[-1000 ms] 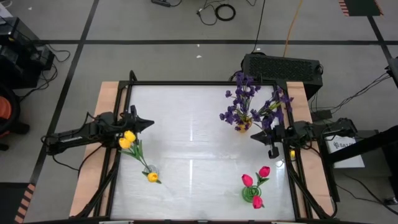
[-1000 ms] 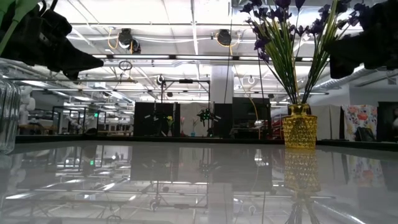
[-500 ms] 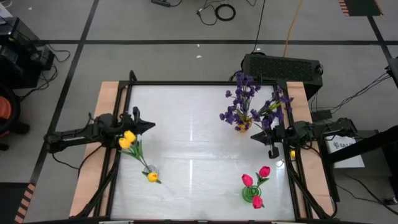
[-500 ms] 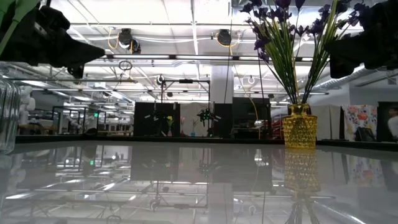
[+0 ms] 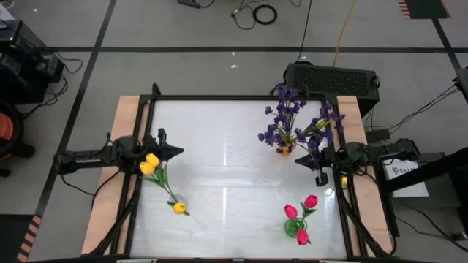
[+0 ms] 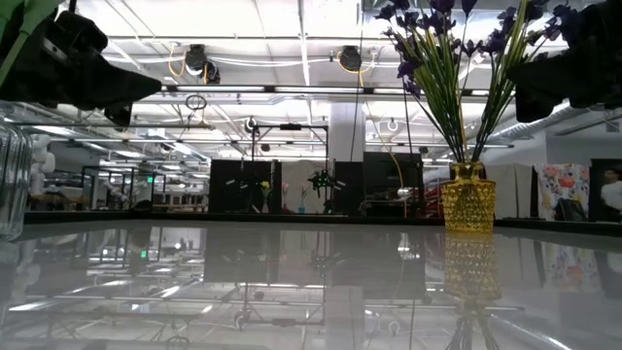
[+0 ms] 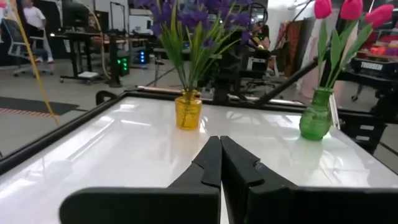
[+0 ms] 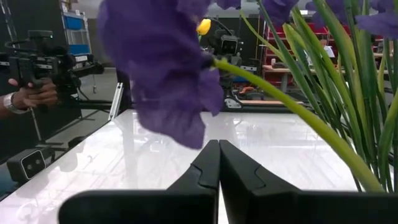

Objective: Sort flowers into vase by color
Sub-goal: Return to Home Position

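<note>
With every stem I can see standing in a vase, the sorting looks finished, folks! Lower right of the high view, the pink-red tulips (image 5: 301, 208) sit in the green vase (image 5: 295, 229); lower left, the yellow tulips (image 5: 151, 164) lean out of a clear vase (image 5: 175, 199). Moving up, the left claw (image 5: 178, 151) hangs at middle left, just above those yellow blooms, fingers pressed together with nothing between them. Across at middle right, the right claw (image 5: 298, 161) is likewise closed and empty, tucked just beside the purple sprigs (image 5: 291, 117). Those fill the yellow vase (image 5: 284, 149) at upper right of the table (image 5: 219, 124). No flower lies loose on the white top, so what's left, by my reckoning, is only parking both arms.
</note>
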Robot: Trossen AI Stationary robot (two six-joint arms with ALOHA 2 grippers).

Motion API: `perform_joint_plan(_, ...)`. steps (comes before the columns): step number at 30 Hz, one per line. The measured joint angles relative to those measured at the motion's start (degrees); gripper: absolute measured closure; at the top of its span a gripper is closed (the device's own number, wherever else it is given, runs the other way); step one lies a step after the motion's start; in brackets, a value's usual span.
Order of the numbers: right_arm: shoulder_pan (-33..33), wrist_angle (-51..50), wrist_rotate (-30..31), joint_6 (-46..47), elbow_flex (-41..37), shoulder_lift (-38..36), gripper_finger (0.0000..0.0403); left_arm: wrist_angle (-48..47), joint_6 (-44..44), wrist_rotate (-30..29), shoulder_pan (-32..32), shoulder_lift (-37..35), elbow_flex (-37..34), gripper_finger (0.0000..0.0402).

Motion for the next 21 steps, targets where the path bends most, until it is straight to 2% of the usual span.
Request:
perform_joint_plan(7, -0.01, 0.00, 0.00, 0.02, 0.00, 0.00, 0.0403, 0.14, 1.78, -3.39, -4.52, 0.00, -0.02, 0.0401)
perform_joint_plan(21, -0.02, 0.00, 0.00, 0.02, -0.02, 0.00, 0.0403, -0.11, 6.26, -3.79, -4.65, 0.11, -0.04, 0.0401)
